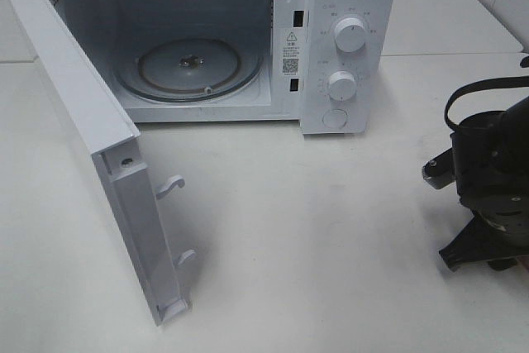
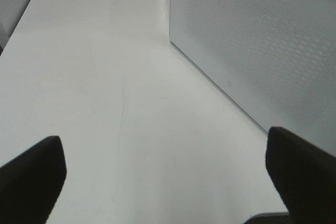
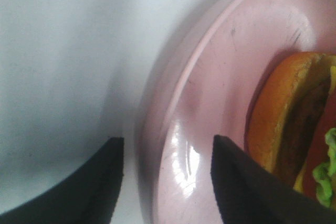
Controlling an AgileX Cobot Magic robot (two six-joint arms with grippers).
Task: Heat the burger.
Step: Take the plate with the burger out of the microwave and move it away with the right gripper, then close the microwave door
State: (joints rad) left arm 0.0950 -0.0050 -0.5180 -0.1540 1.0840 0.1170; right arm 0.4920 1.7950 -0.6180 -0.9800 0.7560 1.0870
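Note:
The burger [image 3: 294, 119] shows only in the right wrist view. It lies on a round pink plate [image 3: 210, 77], with its orange-brown bun, dark patty and green lettuce frill in sight. My right gripper [image 3: 168, 182] is open and straddles the plate's rim, one finger outside on the table and the other inside the plate beside the burger. My left gripper [image 2: 165, 182] is open wide over bare table with nothing between its fingers. From the high camera, burger and plate are hidden at the right edge under my right arm [image 1: 488, 179].
The white microwave [image 1: 347, 39] stands at the back with its door [image 1: 83, 121] swung wide toward the front left. Its glass turntable [image 1: 188, 68] holds nothing. The microwave's perforated side wall [image 2: 262, 40] runs close beside my left gripper. White table [image 1: 314, 245] lies in front.

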